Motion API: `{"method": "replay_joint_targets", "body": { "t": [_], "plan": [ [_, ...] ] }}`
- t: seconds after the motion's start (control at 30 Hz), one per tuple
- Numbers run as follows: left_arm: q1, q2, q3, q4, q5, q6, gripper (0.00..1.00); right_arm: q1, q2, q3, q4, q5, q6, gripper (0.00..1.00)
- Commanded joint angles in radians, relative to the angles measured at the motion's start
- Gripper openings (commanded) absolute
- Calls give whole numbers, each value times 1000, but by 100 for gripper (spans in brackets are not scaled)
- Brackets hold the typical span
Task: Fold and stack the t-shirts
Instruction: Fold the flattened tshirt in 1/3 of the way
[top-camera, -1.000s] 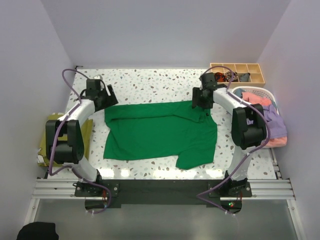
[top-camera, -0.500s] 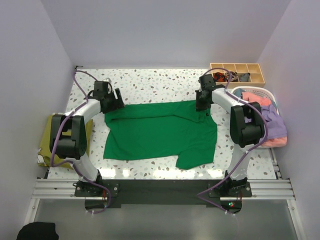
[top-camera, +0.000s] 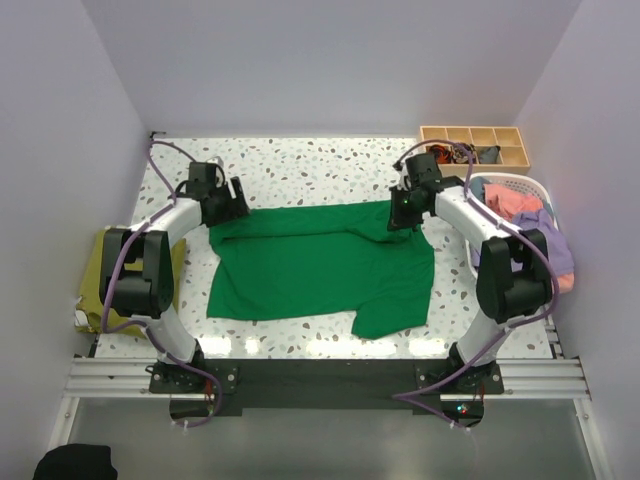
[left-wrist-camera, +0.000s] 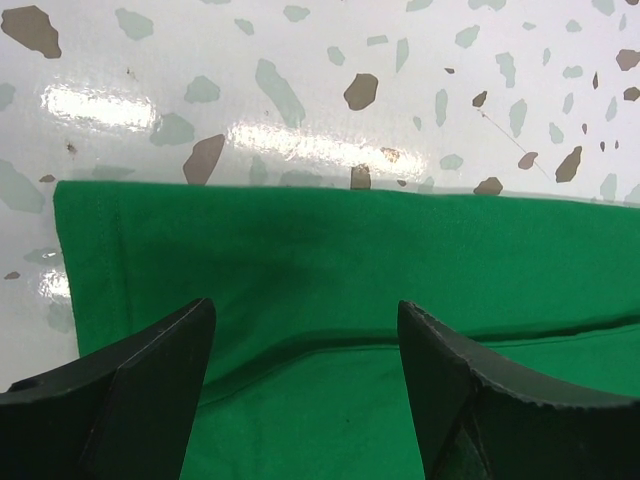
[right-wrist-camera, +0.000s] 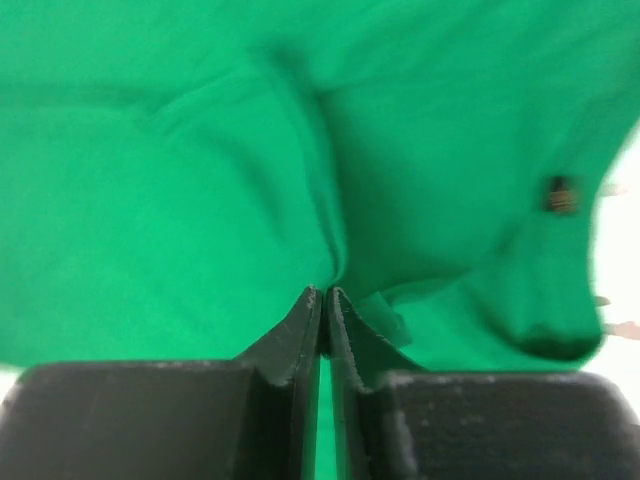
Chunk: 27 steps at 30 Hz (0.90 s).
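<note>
A large bright green t-shirt (top-camera: 320, 265) lies spread on the speckled table, its lower right part folded over. My left gripper (top-camera: 232, 205) hovers open over the shirt's top left corner; in the left wrist view the open gripper (left-wrist-camera: 305, 310) straddles a ridge in the green cloth (left-wrist-camera: 300, 240) near its edge. At the shirt's top right my right gripper (top-camera: 402, 215) is shut. In the right wrist view the gripper (right-wrist-camera: 323, 292) pinches a fold of the green fabric (right-wrist-camera: 180, 180) between its tips.
A white slatted basket (top-camera: 510, 181) at the right holds coral-pink (top-camera: 505, 200) and lavender (top-camera: 555, 245) shirts. A wooden compartment box (top-camera: 480, 134) stands at the back right. An olive-yellow shirt (top-camera: 95, 265) lies on the table's left edge.
My right gripper has closed on the shirt's fold, and its arm has swung outward. The left gripper moved right onto the shirt's top left corner, staying open.
</note>
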Motion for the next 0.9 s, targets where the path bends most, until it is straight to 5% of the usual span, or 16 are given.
{"method": "replay_joint_targets", "body": {
  "t": [0.0, 0.13, 0.2, 0.27, 0.5, 0.87],
  "plan": [
    [-11, 10, 23, 41, 21, -3, 78, 65, -38, -61, -96, -221, -55, 14],
    [-14, 17, 20, 42, 23, -3, 78, 88, -58, -144, -110, -286, -45, 39],
    [-14, 17, 20, 39, 23, -3, 78, 87, -84, -147, -132, -220, -39, 41],
    [-14, 17, 20, 41, 23, -3, 78, 87, -115, -138, -134, -98, -35, 55],
    [-17, 19, 23, 44, 32, -4, 78, 84, -115, -13, 31, 127, 31, 59],
    [-19, 8, 1, 51, 32, -1, 78, 73, 222, 181, 183, -13, 34, 59]
  ]
}}
